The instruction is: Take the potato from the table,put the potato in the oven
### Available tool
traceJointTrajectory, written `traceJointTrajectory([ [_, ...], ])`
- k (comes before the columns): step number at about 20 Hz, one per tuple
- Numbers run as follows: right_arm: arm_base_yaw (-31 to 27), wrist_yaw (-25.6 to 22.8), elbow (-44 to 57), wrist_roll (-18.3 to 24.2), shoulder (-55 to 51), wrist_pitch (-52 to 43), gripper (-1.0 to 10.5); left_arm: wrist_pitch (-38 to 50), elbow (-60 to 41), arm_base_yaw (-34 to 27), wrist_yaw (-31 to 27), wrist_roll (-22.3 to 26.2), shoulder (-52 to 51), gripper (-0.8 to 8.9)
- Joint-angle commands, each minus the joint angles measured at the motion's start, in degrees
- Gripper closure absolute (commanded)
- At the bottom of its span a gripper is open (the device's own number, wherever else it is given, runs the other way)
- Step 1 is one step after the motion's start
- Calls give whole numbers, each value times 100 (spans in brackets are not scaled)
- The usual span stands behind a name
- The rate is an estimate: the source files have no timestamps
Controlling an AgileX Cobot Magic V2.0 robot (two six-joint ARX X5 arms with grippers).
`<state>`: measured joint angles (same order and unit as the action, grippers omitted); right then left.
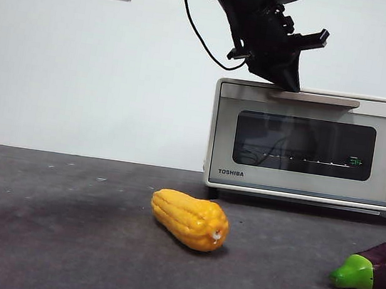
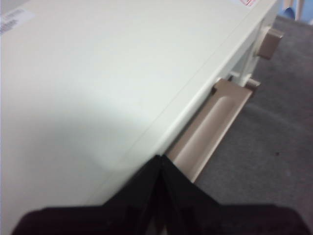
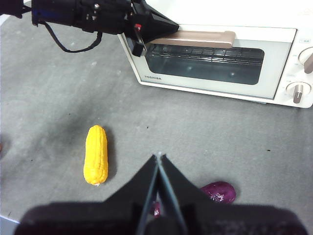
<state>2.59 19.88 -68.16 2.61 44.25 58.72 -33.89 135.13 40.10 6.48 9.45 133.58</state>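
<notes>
**A:** Left hand?

**B:** Comes down from above onto the top front edge of the cream-beige boxy toaster oven, tip at the tan bar handle. Closed to a point, gripping nothing. Cannot tell whether touching the handle or just beside it.

**A:** Oven door?

**B:** Shut, with a wire rack showing through the dark glass.

**A:** Right hand?

**B:** Hovers high over the dark grey matte bench, well apart from the oven. Pressed closed and gripping nothing.

**A:** On the bench?

**B:** Shows a yellow ridged corn-like vegetable lying on its side in front of the oven. Shows a purple eggplant with a green cap off to one side, well apart from it.

**A:** Potato?

**B:** Cannot tell where; not visible in any view.
</notes>
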Motion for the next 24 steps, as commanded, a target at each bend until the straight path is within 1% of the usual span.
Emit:
traceJointTrajectory([
  [1,2,26,-11,44,-13,-11,950,-378,-70,7,-118,166,125,820],
  [9,2,31,-11,42,-50,13,950,-1196,-70,7,-7,162,125,820],
  [14,2,7,-11,4,-225,66,949,-1488,-70,61,-11,96,125,820],
  [15,2,-61,-11,-74,-313,68,949,-1567,-70,61,-11,98,125,820],
  [17,2,-417,-11,-142,-535,68,949,-1738,-70,61,-9,61,125,820],
  [19,2,-782,-11,-227,-785,68,949,-1904,-70,61,-9,-114,125,820],
  [24,2,-1198,-11,-240,-1045,319,949,-2096,-70,111,-15,-614,127,820],
])
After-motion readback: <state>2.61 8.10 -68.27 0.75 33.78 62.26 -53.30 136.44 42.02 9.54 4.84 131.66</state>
